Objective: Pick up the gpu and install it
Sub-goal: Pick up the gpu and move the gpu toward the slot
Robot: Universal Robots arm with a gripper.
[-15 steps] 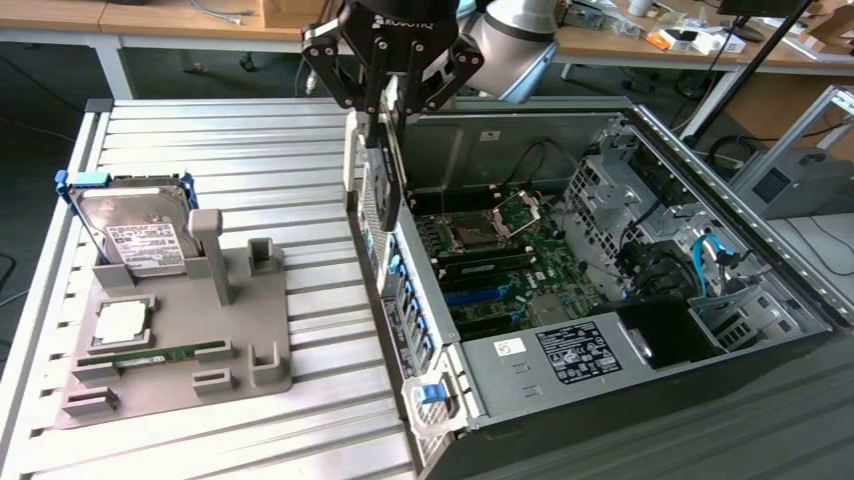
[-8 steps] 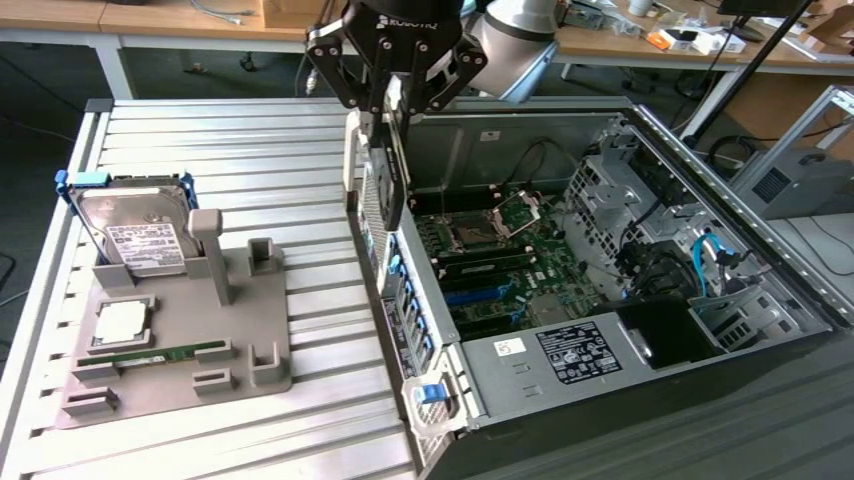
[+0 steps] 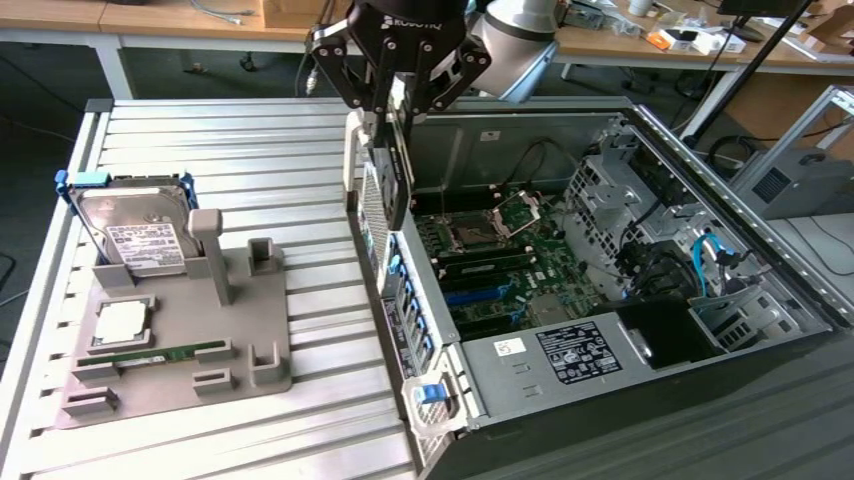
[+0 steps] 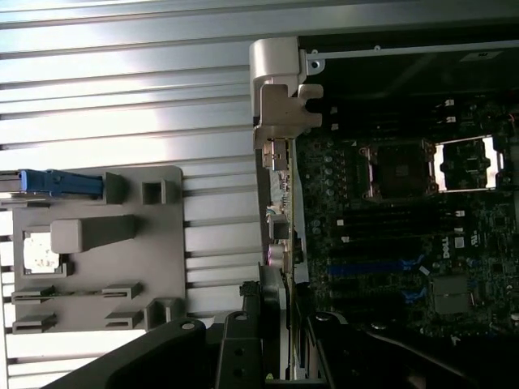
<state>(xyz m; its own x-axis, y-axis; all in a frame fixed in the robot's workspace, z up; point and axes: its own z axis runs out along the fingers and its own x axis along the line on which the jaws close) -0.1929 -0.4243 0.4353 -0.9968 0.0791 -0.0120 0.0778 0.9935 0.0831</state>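
Note:
The gpu hangs on edge from my gripper, a thin dark card seen almost side-on. My gripper is shut on its upper edge. The card sits in the air over the left wall of the open computer case, just above the rear slot area, and touches nothing on the motherboard. In the wrist view the gpu runs away from my gripper as a narrow strip, with its silver bracket at the far end, beside the motherboard.
A grey fixture plate lies on the slatted table at the exterior view's left. It carries a hard drive standing upright, a CPU and a green RAM stick. Blue expansion slots show inside the case.

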